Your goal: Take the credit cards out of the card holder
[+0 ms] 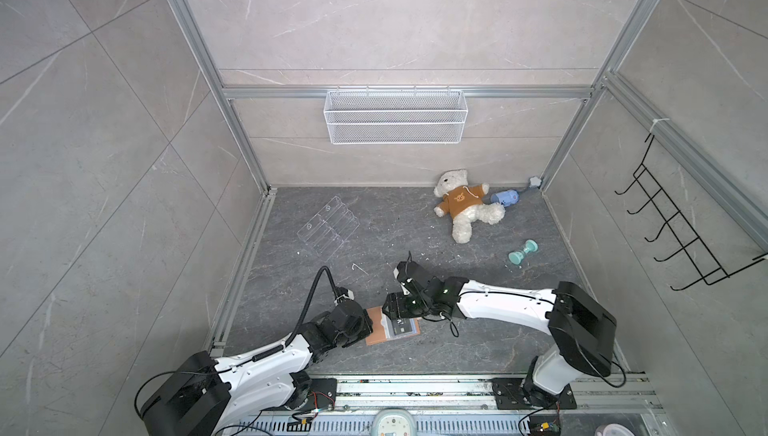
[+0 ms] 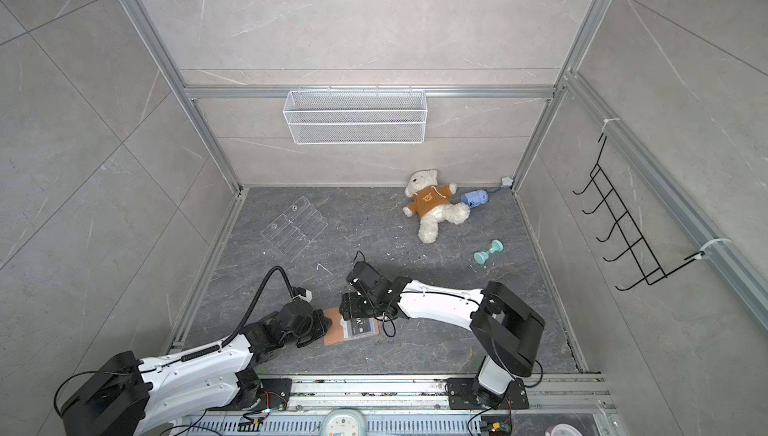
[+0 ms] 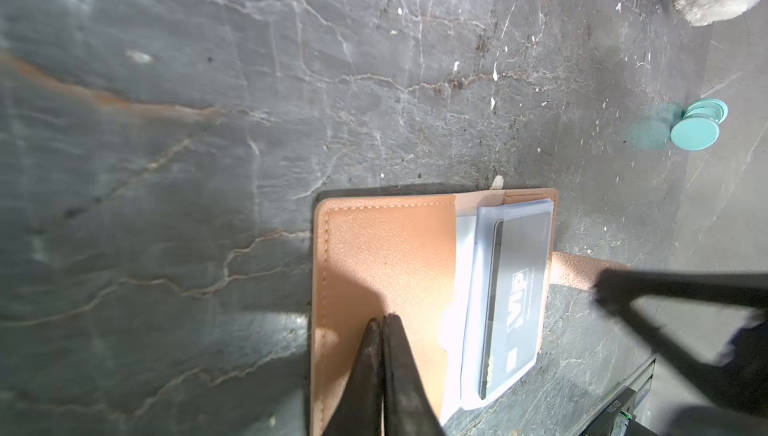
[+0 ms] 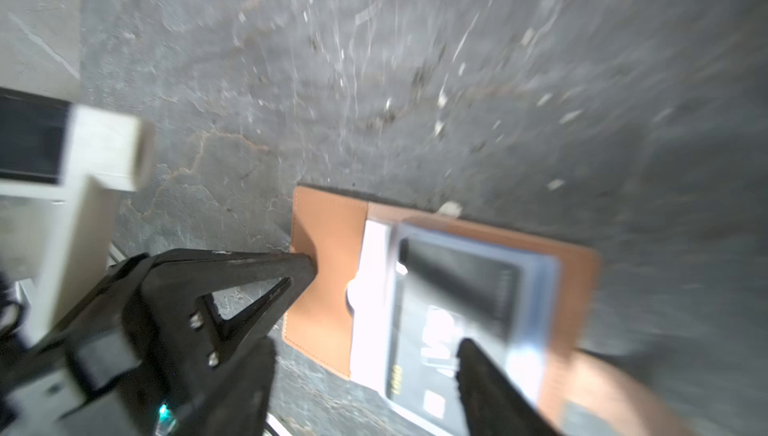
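Grained tan leather card holder (image 3: 374, 255) with glossy plastic sleeves (image 3: 467, 243) on matt veined stone floor (image 3: 166, 155).

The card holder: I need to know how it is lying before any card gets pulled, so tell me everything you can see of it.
The card holder is tan-brown stitched leather, lying open and flat on the dark stone surface. One half is bare; the other bears pale blue plastic sleeves with a black card inside. A strap tab juts out sideways. The shut left gripper seems to press the bare half.
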